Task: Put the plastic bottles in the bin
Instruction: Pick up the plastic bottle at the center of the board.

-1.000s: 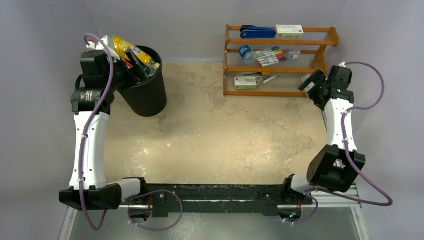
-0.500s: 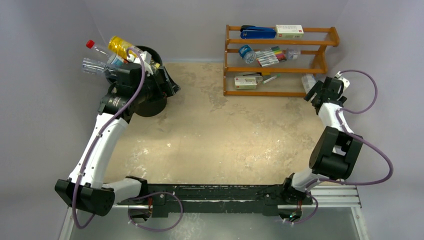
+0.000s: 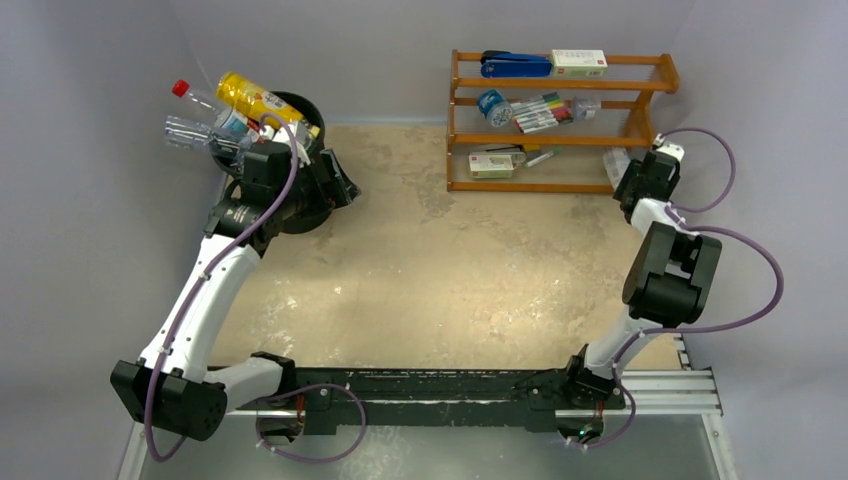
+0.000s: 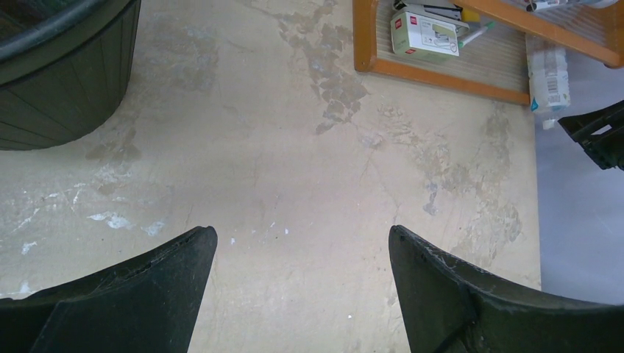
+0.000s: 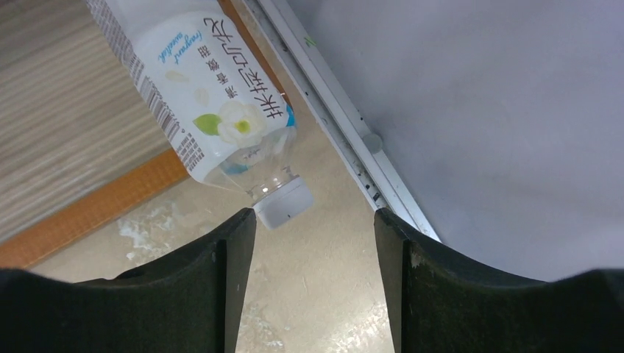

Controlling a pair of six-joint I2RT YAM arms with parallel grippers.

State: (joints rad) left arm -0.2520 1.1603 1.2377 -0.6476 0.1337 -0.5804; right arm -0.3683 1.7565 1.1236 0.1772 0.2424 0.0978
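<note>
The black bin (image 3: 300, 216) stands at the back left, with its wall showing at the top left of the left wrist view (image 4: 59, 81). Several plastic bottles stick out over its rim: a yellow one (image 3: 250, 97), a clear one with a red cap (image 3: 190, 94) and another clear one (image 3: 190, 132). My left gripper (image 3: 340, 178) hovers just right of the bin, open and empty (image 4: 302, 235). A white-labelled bottle with a white cap (image 5: 221, 95) lies at the wooden rack's right end (image 3: 613, 158). My right gripper (image 5: 313, 217) is just short of its cap, open, with nothing between the fingers.
The orange wooden rack (image 3: 560, 120) at the back right holds a stapler, markers and small boxes. The white-labelled bottle lies against its base rail (image 5: 96, 209). The grey side wall and its floor track (image 5: 331, 118) run close on the right of the right gripper.
My left arm swung from over the bin to its right side; bottles still jut over the rim. My right arm reached in toward the bottle by the rack, its jaws narrowing.
</note>
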